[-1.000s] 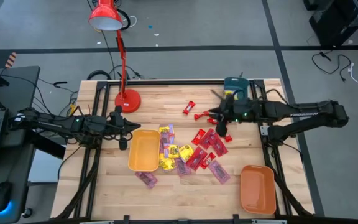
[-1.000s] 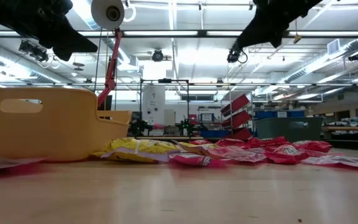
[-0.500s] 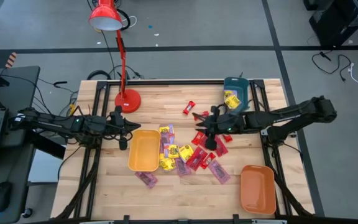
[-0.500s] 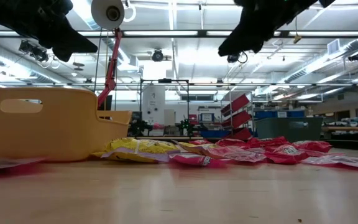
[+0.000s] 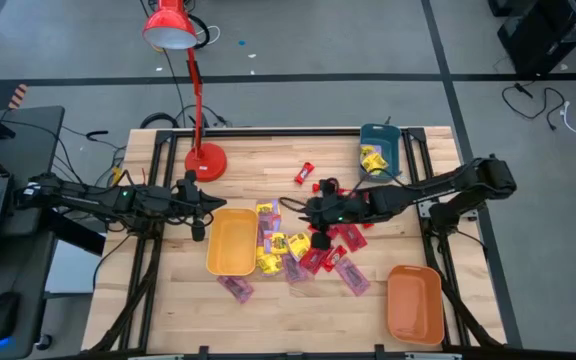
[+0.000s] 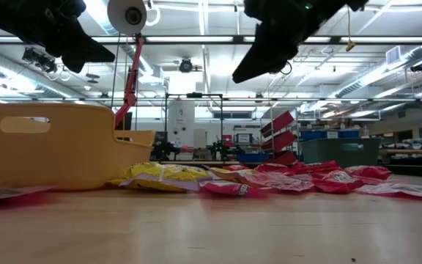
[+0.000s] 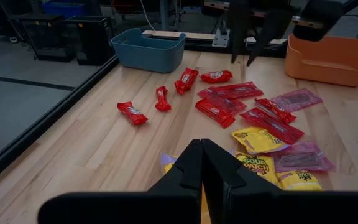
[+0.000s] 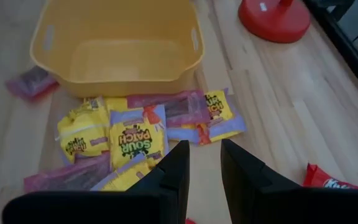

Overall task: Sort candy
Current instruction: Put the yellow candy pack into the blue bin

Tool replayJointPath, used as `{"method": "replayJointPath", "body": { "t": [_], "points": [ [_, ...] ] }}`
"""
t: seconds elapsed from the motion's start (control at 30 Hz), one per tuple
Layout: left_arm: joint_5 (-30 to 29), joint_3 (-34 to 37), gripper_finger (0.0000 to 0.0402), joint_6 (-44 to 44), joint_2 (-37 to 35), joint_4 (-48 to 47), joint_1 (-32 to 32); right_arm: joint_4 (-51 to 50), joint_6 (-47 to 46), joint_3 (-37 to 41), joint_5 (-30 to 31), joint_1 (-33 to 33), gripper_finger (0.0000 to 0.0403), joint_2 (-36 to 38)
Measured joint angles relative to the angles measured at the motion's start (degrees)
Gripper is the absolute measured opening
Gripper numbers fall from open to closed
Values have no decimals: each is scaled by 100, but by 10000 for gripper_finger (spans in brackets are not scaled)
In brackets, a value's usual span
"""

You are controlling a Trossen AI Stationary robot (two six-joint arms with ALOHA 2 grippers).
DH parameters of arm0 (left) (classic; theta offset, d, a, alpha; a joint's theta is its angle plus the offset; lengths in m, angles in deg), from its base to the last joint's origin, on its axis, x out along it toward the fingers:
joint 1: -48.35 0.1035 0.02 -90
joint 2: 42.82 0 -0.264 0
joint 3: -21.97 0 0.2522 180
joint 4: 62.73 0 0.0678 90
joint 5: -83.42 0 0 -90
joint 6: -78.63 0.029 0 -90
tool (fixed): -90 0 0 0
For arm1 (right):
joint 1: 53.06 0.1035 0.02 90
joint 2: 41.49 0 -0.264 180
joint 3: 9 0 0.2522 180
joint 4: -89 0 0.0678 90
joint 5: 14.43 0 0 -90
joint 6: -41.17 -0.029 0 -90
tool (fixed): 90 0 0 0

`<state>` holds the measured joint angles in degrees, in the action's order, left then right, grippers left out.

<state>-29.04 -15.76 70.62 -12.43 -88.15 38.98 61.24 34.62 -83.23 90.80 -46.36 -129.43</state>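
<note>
Scattered across the middle of the pale wooden tabletop (image 5: 168,310): small flat wrapped candy (image 5: 313,245), some two dozen pieces, loosely heaped and overlapping. Three kinds visible: glossy red wrappers with white lettering (image 7: 214,76), yellow packets with dark print reading SOUR PATCH (image 8: 132,138), and translucent pinkish-purple packets (image 7: 296,99). Two red pieces lying apart from the heap, nearer the red desk lamp's round base (image 5: 205,160). One pinkish-purple packet off alone, just beside the near corner of the yellow plastic tray (image 5: 231,241). At least one yellow packet already inside the teal plastic bin (image 5: 379,148) at the tabletop's far edge. Orange plastic tray (image 5: 414,304) at the near right corner, nothing visible in it.

Right tool (image 5: 315,213) raised above the heap's left part, behind the yellow packets next to the yellow tray; fingers (image 8: 174,171) parted narrowly, nothing between them. Left tool (image 5: 200,206) hanging above the tabletop just left of the yellow tray, between it and the lamp base; fingers (image 7: 191,163) pressed together, holding nothing.
</note>
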Motion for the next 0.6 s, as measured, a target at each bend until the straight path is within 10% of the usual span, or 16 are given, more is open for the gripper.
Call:
{"method": "replayJointPath", "body": {
  "t": [0.6],
  "points": [
    [0, 0, 8, -20, 0, -31, 0, -849, 214, -889, -292, 71, 78, -1396]
  ]
}}
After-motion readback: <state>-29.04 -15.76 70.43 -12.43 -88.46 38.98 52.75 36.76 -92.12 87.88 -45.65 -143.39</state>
